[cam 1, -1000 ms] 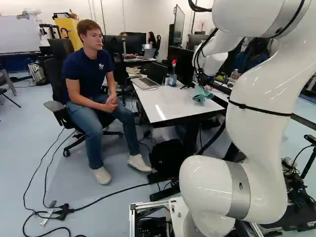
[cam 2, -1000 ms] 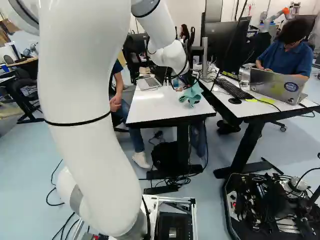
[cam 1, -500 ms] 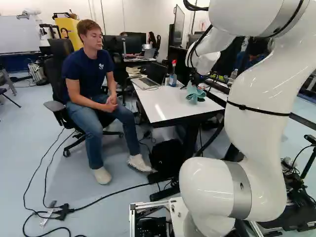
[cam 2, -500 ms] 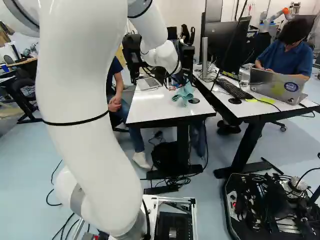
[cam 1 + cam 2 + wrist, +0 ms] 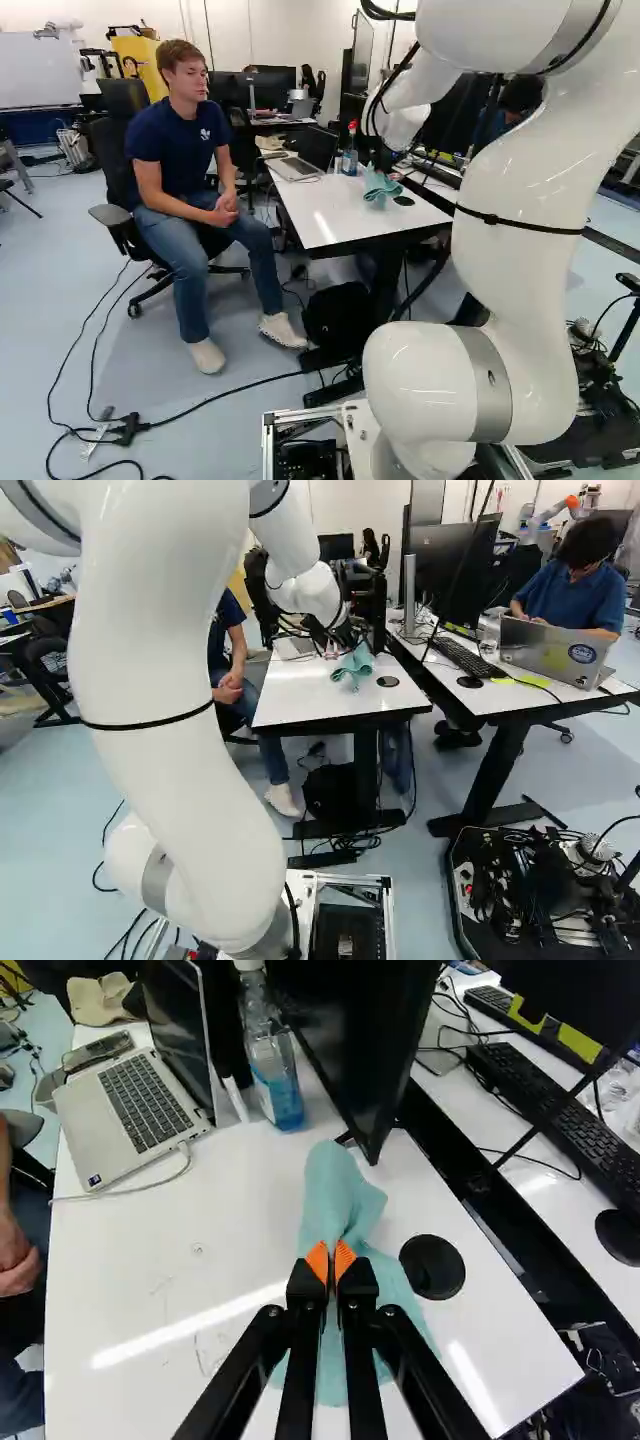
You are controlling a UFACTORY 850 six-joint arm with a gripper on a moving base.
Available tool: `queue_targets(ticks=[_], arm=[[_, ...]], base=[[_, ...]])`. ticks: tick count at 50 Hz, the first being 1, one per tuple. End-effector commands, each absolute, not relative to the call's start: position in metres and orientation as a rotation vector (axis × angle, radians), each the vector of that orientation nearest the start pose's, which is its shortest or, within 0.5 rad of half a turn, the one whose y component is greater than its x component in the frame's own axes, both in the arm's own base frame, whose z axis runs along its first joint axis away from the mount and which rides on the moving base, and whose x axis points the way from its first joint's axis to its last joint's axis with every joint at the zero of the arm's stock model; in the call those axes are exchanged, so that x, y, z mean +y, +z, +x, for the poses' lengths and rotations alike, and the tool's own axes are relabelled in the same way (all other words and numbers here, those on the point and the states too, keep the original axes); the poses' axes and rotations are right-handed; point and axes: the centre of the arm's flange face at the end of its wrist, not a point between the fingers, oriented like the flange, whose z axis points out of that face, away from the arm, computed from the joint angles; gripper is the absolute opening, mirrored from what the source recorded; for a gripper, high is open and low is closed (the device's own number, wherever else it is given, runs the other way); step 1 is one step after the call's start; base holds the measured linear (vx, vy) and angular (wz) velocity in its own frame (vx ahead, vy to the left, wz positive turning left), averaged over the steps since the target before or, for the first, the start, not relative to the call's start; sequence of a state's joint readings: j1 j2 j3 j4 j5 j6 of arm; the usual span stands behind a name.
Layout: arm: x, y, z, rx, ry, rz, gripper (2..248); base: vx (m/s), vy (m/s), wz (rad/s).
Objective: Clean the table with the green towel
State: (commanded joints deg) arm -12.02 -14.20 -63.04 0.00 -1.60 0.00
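Between the jaws, pinched from both sides: towel (image 5: 340, 1195), bunched ahead and draping below, apparently onto the worktop (image 5: 240, 1210). Just beside, on one side: round cap (image 5: 432, 1266); on the other, toward the laptop (image 5: 135, 1100): faint marks (image 5: 206, 1352), uncovered. Farther ahead: bottle (image 5: 275, 1075), upright. Step in hand, as judged: wiping, with marks left to clean. For the next move: hold the pinch, press lightly, sweep sideways over the marks, stop short of laptop and bottle.
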Motion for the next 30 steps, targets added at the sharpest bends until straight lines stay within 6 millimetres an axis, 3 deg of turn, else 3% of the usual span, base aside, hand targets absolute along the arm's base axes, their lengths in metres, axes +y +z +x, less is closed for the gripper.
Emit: queue_targets(ticks=[30], arm=[[-0.071,0.514,0.577,0.178,-1.276,-2.919,32]], base=[[0.0,0.0,0.0]])
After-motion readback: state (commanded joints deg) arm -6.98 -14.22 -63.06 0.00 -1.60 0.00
